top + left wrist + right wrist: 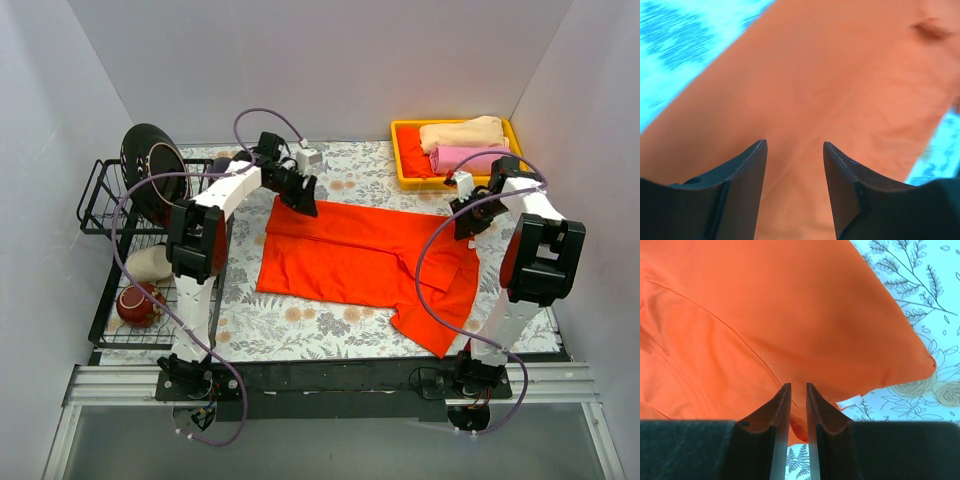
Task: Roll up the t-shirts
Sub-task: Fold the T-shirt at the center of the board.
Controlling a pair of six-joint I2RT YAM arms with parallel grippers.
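Observation:
The bright orange-red t-shirt (360, 255) lies spread on the floral table. My left gripper (303, 200) is at the shirt's far left corner. In the left wrist view it (795, 145) is open, with the cloth (830, 85) close beneath the jaws. My right gripper (465, 222) is at the shirt's far right edge. In the right wrist view it (795, 386) is slightly open above the cloth (765, 315), with a small white tag (848, 402) just right of the fingers. Rolled beige (460, 133), pink (470, 157) and orange-red (417, 160) bundles lie in the tray.
The yellow plastic tray (400, 127) stands at the back right, close behind the right gripper. A black wire rack (100, 200) on the left holds a black plate (150, 170) and a red bowl (138, 305). White walls enclose the table.

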